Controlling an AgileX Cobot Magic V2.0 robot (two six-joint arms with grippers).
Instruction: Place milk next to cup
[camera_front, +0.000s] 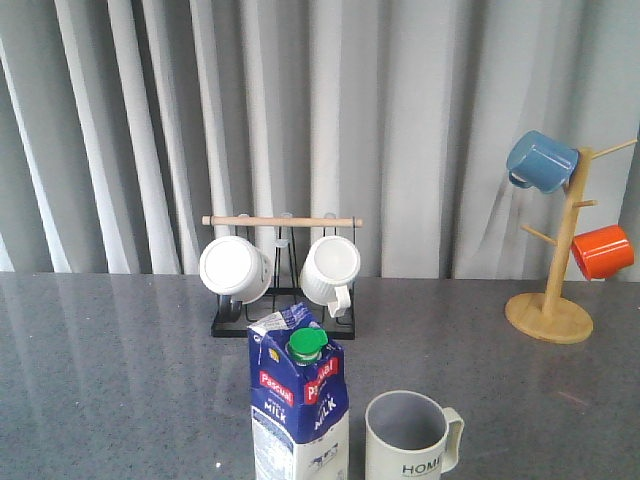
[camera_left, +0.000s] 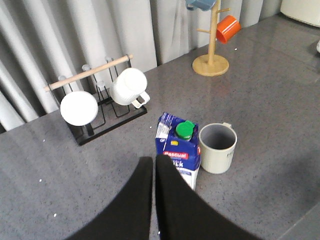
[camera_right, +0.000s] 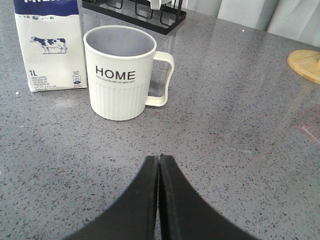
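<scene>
The milk (camera_front: 299, 400) is a tall blue and white carton with a green cap, standing upright near the table's front edge. Just to its right, apart by a narrow gap, stands the cup (camera_front: 408, 438), a pale mug with grey inside and black "HOME" lettering. The left wrist view looks down on the milk (camera_left: 178, 150) and the cup (camera_left: 218, 147); my left gripper (camera_left: 154, 160) hangs above and short of the carton, shut and empty. In the right wrist view the cup (camera_right: 121, 74) and the milk (camera_right: 49, 47) stand ahead of my right gripper (camera_right: 159, 158), shut on nothing.
A black rack (camera_front: 283, 318) with a wooden bar holds two white ribbed mugs behind the carton. A wooden mug tree (camera_front: 555, 290) at the back right carries a blue mug (camera_front: 541, 160) and an orange mug (camera_front: 603, 251). Grey curtains hang behind the table.
</scene>
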